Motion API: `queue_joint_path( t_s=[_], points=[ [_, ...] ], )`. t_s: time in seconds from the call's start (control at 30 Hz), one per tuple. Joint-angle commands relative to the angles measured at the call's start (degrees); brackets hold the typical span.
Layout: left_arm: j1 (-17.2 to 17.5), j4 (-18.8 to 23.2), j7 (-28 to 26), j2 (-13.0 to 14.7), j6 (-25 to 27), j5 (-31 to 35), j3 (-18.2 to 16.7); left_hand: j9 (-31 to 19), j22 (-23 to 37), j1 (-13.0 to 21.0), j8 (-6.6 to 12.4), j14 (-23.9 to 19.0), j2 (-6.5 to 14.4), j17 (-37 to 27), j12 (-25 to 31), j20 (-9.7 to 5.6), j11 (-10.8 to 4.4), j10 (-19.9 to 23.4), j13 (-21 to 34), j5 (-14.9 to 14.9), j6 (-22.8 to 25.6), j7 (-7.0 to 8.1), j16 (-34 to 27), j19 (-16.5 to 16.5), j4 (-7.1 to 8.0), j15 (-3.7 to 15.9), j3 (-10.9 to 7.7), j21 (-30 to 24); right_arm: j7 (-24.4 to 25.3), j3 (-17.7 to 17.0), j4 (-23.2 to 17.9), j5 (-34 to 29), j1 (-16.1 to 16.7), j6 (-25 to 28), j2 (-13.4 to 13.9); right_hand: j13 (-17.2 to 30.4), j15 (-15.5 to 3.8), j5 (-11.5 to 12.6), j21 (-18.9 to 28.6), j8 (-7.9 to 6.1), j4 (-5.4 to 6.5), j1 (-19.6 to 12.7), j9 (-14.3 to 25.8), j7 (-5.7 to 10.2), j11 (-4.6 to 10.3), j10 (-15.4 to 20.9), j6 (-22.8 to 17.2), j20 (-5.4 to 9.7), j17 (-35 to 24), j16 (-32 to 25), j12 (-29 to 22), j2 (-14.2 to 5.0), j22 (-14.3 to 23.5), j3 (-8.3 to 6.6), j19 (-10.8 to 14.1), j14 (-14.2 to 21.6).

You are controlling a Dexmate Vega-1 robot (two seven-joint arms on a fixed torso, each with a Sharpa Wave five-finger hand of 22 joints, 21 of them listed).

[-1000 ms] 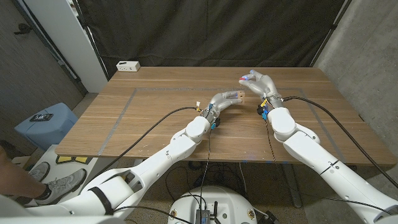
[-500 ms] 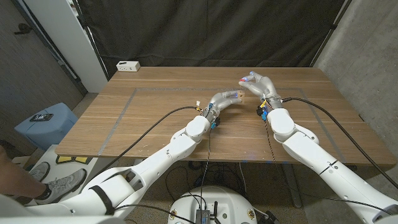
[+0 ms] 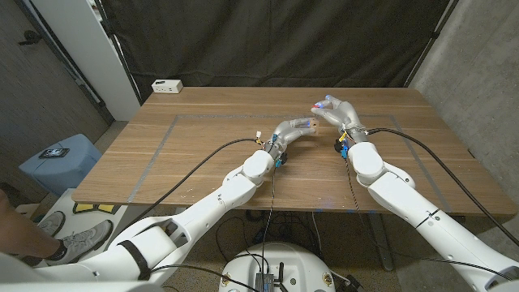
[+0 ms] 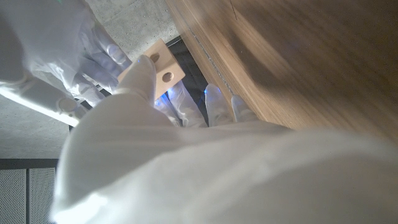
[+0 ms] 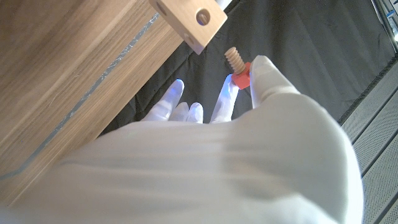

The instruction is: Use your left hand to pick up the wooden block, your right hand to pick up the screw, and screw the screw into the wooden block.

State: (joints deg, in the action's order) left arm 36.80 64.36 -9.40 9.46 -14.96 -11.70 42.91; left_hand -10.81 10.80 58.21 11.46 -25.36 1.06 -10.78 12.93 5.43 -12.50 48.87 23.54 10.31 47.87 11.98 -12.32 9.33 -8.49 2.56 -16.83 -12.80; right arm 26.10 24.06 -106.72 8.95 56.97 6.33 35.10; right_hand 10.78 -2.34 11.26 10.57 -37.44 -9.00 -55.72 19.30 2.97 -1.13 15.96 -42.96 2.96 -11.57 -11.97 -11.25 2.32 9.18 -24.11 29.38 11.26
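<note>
A wooden table (image 3: 203, 154) stands before a black curtain (image 3: 268, 40). Near the upper middle of the head view, my left hand (image 3: 290, 130) holds the wooden block (image 3: 310, 123) up off the table (holes facing out). Just right of it, my right hand (image 3: 339, 112) pinches the screw (image 5: 236, 63), its threaded tip near the block, not touching.

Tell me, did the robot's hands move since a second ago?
Barely. The right hand, holding the screw, has crept slightly toward the wooden block held by the left hand. The screw's tip isn't in the hole yet. Both grips and the table stayed the same.
</note>
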Motion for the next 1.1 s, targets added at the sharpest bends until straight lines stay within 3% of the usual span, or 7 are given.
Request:
queue_joint_path(
  t_s=[0.03, 1.1],
  points=[
    [-0.2, -0.33, 0.04, -0.18, -0.09, 0.04, 0.18, -0.26, 0.18, 0.01, 0.38, -0.45, 0.59, -0.13, -0.07, 0.36, -0.18, 0.45, 0.1, -0.2, 0.2, -0.36, -0.14, 0.31, 0.07, 5.38, 0.0, 0.09, -0.15, 0.29, 0.48, -0.13, -0.16, -0.04, 0.17, 0.12, -0.76, 0.33, -0.11, -0.48, 0.02, -0.06, 0.2, -0.07, 0.22, 0.33, -0.08, 2.71, -0.14, -0.13, 0.24, -0.25, 0.12, 0.02, 0.39, 0.5],
    [0.15, 0.33, 0.04, 0.13, 0.17, -0.02, 0.15, -0.25, 0.19, 0.06, 0.34, -0.47, 0.7, -0.13, -0.2, 0.37, -0.17, 0.4, 0.22, -0.2, 0.08, -0.27, -0.09, 0.3, 0.05, 5.43, 0.26, 0.12, 0.15, 0.38, 0.51, 0.14, 0.2, 0.73, 0.29, 0.12, -0.7, 0.41, -0.14, -0.81, -0.02, -0.01, 0.05, 0.09, 0.27, 0.27, -0.31, 2.69, -0.13, -0.03, 0.27, -0.36, 0.13, 0.25, 0.28, 0.46]
  ],
)
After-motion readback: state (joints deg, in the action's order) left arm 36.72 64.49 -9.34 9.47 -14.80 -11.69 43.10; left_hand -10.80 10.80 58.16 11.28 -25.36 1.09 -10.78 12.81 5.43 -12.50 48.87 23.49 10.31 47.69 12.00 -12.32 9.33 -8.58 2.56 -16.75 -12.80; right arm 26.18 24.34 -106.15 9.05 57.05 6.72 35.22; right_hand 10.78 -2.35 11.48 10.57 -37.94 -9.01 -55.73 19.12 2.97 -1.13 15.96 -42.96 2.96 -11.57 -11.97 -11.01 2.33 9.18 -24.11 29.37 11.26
